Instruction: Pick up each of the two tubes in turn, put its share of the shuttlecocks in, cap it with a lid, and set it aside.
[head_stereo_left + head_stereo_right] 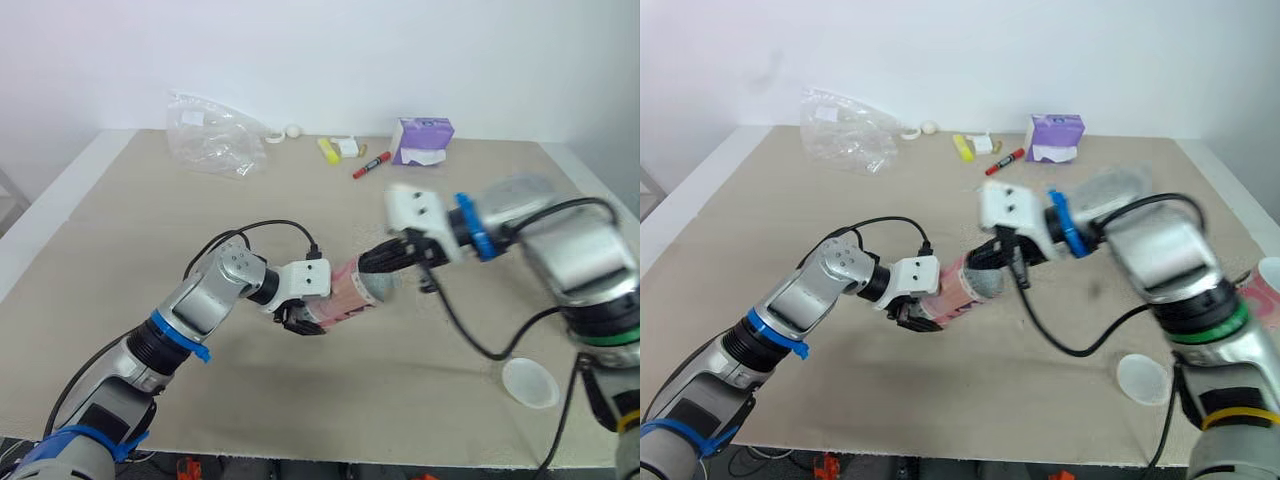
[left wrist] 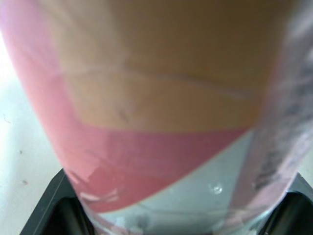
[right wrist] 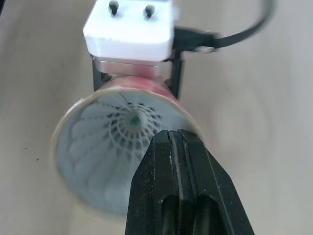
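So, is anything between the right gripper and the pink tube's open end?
Nothing visible. The shut right gripper is right at the mouth of the pink cylindrical tube, held by the left gripper, with a white feathered shuttlecock already inside.

far side of table (image 1: 120,260): plastic bag (image 1: 215,133) | purple box (image 1: 423,140) | red marker (image 1: 371,165) | yellow item (image 1: 328,151)

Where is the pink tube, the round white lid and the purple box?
Pink tube (image 1: 347,290): left eye view, on its pink side wall.
Round white lid (image 1: 530,382): left eye view, on its middle.
Purple box (image 1: 428,133): left eye view, on its purple part.
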Controlling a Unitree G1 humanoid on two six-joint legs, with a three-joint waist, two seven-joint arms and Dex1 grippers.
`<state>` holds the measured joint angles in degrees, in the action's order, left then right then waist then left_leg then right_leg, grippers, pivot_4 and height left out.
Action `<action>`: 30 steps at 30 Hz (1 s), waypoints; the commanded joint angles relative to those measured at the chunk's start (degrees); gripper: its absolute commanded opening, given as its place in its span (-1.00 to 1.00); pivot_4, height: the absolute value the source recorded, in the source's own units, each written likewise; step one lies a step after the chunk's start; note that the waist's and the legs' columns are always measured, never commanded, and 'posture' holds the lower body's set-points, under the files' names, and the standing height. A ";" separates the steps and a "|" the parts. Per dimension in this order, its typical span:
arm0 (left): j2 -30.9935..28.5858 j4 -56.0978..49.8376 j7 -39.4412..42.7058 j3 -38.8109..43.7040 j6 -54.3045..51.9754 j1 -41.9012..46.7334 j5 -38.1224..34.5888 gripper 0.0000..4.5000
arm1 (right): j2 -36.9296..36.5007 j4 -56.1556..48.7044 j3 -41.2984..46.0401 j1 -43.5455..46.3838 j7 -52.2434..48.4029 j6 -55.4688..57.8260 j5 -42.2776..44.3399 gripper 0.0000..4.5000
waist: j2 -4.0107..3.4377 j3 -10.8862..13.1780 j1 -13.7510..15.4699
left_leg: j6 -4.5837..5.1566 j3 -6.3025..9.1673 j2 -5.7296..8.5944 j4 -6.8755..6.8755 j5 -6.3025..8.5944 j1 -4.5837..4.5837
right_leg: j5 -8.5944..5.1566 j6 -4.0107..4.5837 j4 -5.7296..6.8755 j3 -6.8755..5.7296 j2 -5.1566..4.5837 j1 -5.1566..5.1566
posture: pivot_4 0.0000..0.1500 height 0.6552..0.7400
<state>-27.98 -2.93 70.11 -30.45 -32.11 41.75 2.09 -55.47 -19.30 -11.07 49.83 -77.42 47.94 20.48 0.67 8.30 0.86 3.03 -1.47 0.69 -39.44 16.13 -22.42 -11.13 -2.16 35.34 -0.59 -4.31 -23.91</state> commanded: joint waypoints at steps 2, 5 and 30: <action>-0.62 3.36 -0.90 -2.77 0.76 -2.14 2.05 0.43 | -4.61 -3.91 9.32 -4.26 -0.06 3.80 6.08 -0.96 | 0.02 0.01 0.15 | 0.03 -0.01 0.01 0.00 0.03 -0.04 | 0.02 -0.03 -0.08 0.02 -0.03 0.00 | 1.00 1.00; -0.91 4.22 -1.10 -2.36 2.30 -2.59 2.22 0.43 | -7.62 -4.58 14.04 -8.57 1.03 4.92 8.42 -0.96 | 0.02 0.03 0.17 | 0.03 0.02 0.02 0.00 0.03 -0.09 | 0.02 -0.04 -0.15 0.02 -0.06 0.00 | 1.00 1.00; 18.03 22.70 -3.02 8.47 40.22 -11.37 -9.51 0.43 | -20.30 -2.62 34.89 -53.65 0.11 -9.80 -1.32 -0.96 | 0.00 0.26 1.10 | 0.17 -0.20 0.00 -0.23 0.13 -0.94 | 0.02 -0.28 -0.26 -0.27 -0.04 -0.51 | 1.00 1.00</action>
<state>-10.33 19.19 66.81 -21.70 5.26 30.59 -7.84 -74.59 -22.73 21.11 -3.00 -76.42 39.47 20.40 0.67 8.56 1.96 3.20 -1.68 0.69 -39.70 16.26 -23.34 -11.10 -2.46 35.08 -0.84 -4.34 -24.38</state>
